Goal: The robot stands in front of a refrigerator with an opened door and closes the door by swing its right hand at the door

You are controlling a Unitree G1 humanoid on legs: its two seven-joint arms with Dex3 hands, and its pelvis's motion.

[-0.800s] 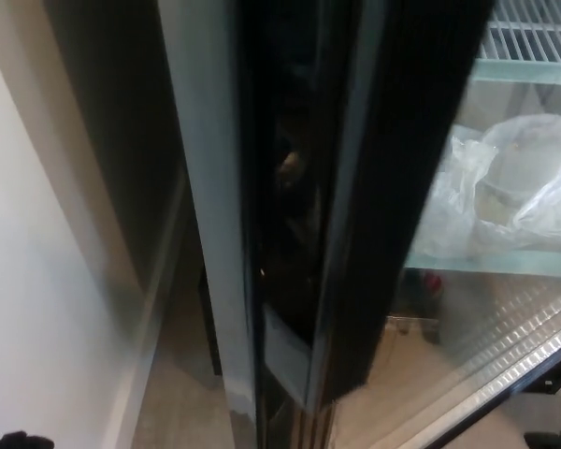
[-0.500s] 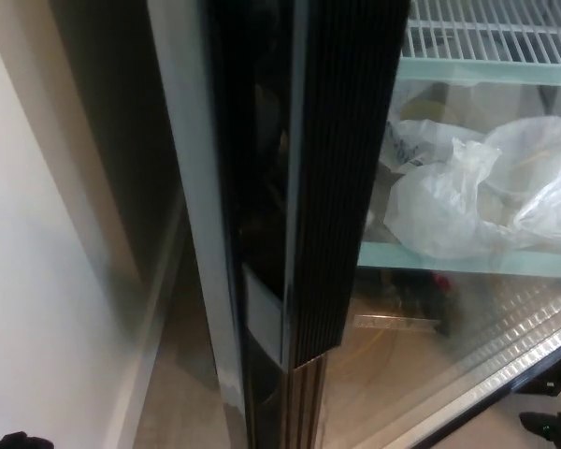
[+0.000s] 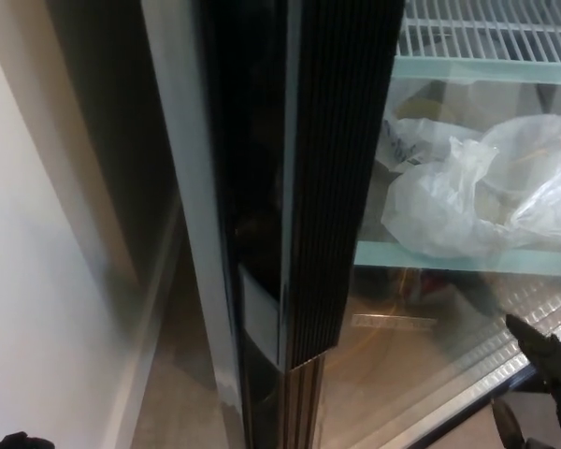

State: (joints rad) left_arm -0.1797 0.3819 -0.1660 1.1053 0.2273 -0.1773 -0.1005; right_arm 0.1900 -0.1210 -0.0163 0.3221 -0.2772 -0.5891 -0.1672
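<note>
The refrigerator door [image 3: 341, 178] stands open, edge-on in the middle of the head view, as a tall black ribbed strip with a dark glossy panel to its left. Right of it, through glass, I see the inside of the fridge with a wire shelf [image 3: 491, 37] and a glass shelf [image 3: 449, 254]. My right hand [image 3: 540, 388] rises at the bottom right corner, fingers apart and holding nothing, just in front of the metal strip [image 3: 467, 383] along the bottom. It is well right of the ribbed edge. Only a black sliver of my left hand [image 3: 14, 440] shows at the bottom left.
Crumpled clear plastic bags [image 3: 477, 201] lie on the glass shelf. A pale wall [image 3: 37, 281] runs down the left side, with a narrow gap of beige floor [image 3: 182, 374] between it and the fridge.
The ribbed door edge sits further left than in the first frame, showing more of the inside. My right hand has come up into view at the bottom right.
</note>
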